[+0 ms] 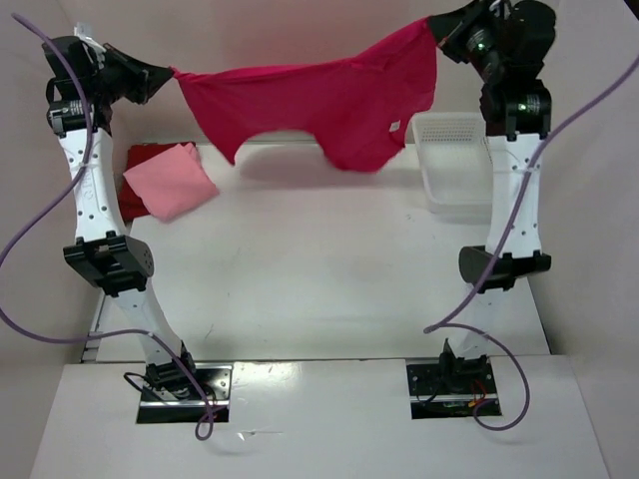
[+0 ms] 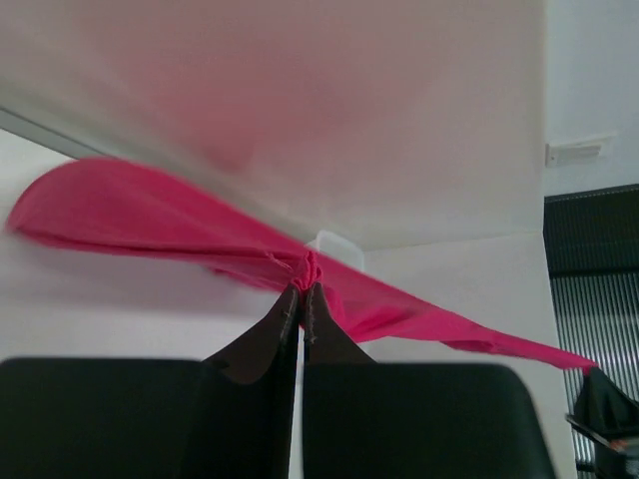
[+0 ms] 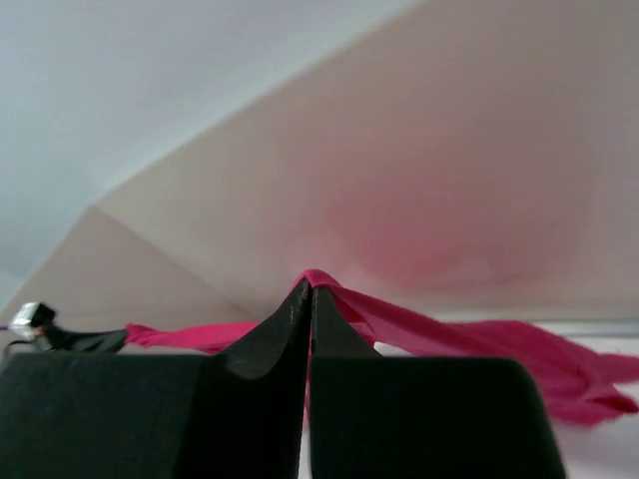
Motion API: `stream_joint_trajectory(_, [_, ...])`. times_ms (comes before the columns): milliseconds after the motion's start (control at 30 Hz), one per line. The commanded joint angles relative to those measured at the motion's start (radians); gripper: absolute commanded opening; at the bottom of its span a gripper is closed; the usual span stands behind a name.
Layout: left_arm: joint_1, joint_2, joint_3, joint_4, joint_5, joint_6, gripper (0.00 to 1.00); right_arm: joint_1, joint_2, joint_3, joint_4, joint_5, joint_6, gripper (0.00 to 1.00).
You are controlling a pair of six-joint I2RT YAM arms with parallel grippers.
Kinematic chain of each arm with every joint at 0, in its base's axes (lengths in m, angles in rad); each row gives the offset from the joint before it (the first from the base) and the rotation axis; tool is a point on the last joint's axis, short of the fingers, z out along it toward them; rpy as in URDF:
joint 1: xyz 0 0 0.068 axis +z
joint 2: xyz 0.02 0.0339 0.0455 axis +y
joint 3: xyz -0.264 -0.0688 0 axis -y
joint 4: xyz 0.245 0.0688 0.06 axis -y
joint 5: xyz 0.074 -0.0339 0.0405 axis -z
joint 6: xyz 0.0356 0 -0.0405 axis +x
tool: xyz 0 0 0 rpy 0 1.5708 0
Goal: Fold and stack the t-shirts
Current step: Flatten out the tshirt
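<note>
Bridging left claw (image 1: 170, 73), right claw (image 1: 435, 27): one crimson t-shirt (image 1: 319, 100).

Dark red shirt (image 1: 148, 157) mostly buried under pink shirt (image 1: 170, 182). Basket (image 1: 449, 150) partly behind right arm (image 1: 514, 200). Label (image 1: 395, 126) on crimson shirt (image 1: 329, 100) unreadable.

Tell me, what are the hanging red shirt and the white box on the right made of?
The crimson shirt looks like soft, matte cloth: it sags and wrinkles where it hangs. The white basket seems rigid plastic, perhaps slightly translucent, with a fine lattice floor.
</note>
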Motion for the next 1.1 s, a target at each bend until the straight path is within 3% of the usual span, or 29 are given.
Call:
stream_joint_trajectory(0, [0.017, -0.007, 0.023, 0.011, 0.026, 0.001, 0.00, -0.008, -0.110, -0.057, 0.080, -0.037, 0.013, 0.00])
stream_joint_trajectory(100, [0.017, -0.024, -0.083, 0.001, 0.036, 0.045, 0.00, -0.008, -0.193, -0.331, 0.069, -0.050, -0.018, 0.00])
stream_joint_trajectory(133, [0.017, -0.060, -0.209, 0.019, 0.036, 0.059, 0.00, -0.008, -0.297, -0.455, 0.112, -0.050, -0.018, 0.00])
stream_joint_trajectory(167, [0.017, -0.089, -0.297, 0.044, 0.036, 0.079, 0.00, -0.008, -0.358, -0.731, 0.165, -0.063, -0.018, 0.00])
stream_joint_trajectory(233, [0.017, -0.189, -0.496, 0.120, 0.027, 0.096, 0.00, -0.008, -0.454, -0.956, 0.229, -0.074, -0.018, 0.00])
stream_joint_trajectory(267, [0.017, -0.214, -0.676, 0.130, 0.027, 0.108, 0.01, -0.008, -0.519, -1.137, 0.229, -0.074, -0.031, 0.00])
stream_joint_trajectory(400, [0.038, -0.280, -1.047, 0.149, 0.018, 0.183, 0.08, -0.008, -0.653, -1.534, 0.229, -0.074, -0.041, 0.00])
stream_joint_trajectory(467, [0.069, -0.290, -1.155, 0.115, -0.020, 0.238, 0.13, -0.008, -0.704, -1.700, 0.229, -0.083, -0.041, 0.00])
stream_joint_trajectory(533, [0.099, -0.300, -1.292, 0.095, -0.048, 0.268, 0.16, -0.008, -0.726, -1.813, 0.201, -0.093, -0.028, 0.00])
stream_joint_trajectory(633, [0.142, -0.343, -1.435, 0.096, -0.074, 0.281, 0.31, -0.008, -0.735, -1.894, 0.140, -0.113, -0.009, 0.00])
stream_joint_trajectory(700, [0.159, -0.362, -1.470, 0.096, -0.083, 0.281, 0.47, -0.008, -0.756, -1.924, 0.122, -0.123, 0.001, 0.00])
stream_joint_trajectory(867, [0.170, -0.441, -1.513, 0.058, -0.152, 0.317, 0.60, -0.008, -0.776, -1.924, 0.082, -0.148, 0.001, 0.00])
stream_joint_trajectory(1067, [0.146, -0.496, -1.641, 0.073, -0.123, 0.317, 0.56, -0.008, -0.833, -1.933, 0.059, -0.149, 0.010, 0.00])
